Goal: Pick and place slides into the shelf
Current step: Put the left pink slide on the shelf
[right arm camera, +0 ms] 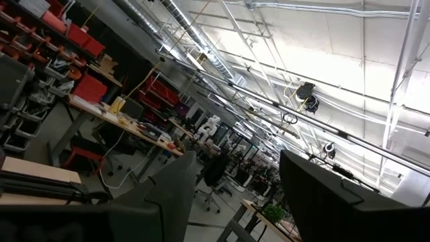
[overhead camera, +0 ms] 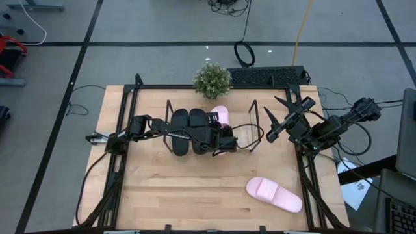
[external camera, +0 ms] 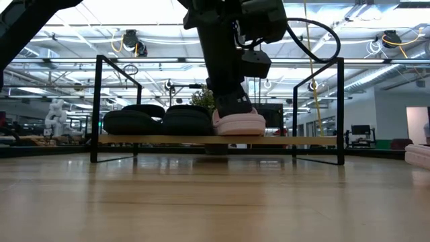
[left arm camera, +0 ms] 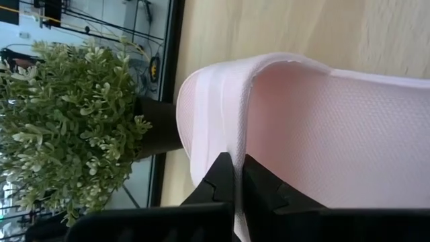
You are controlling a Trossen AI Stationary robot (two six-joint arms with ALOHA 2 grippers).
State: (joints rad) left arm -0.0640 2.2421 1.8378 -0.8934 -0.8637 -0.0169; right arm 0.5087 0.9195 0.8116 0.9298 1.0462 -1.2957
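Note:
The shelf (overhead camera: 257, 127) is a dark wire rack with a wooden base in the middle of the table. Two black slides (overhead camera: 188, 131) lie side by side on its left part (external camera: 158, 119). One pink slide (overhead camera: 221, 115) rests on the base beside them (external camera: 240, 124), under my left gripper (overhead camera: 218, 125), which is shut on it (left arm camera: 236, 185). The other pink slide (overhead camera: 273, 194) lies flat on the table near the right front. My right gripper (overhead camera: 286, 117) hovers open to the right of the shelf, touching nothing (right arm camera: 235, 202). My left gripper pinches the pink slide's raised edge (left arm camera: 236, 151) between its two fingers, one on the pale outer side and one on the textured inner face. The fingers slant down from above toward the table's far edge. The slide's sole sits on the shelf base (external camera: 240, 131).
A small potted plant (overhead camera: 212, 79) stands just behind the shelf at the table's far edge (left arm camera: 67, 121). A black frame (overhead camera: 130, 97) edges the table. A keyboard (overhead camera: 266, 76) lies at the far right. Bare wood stretches across the table's near half.

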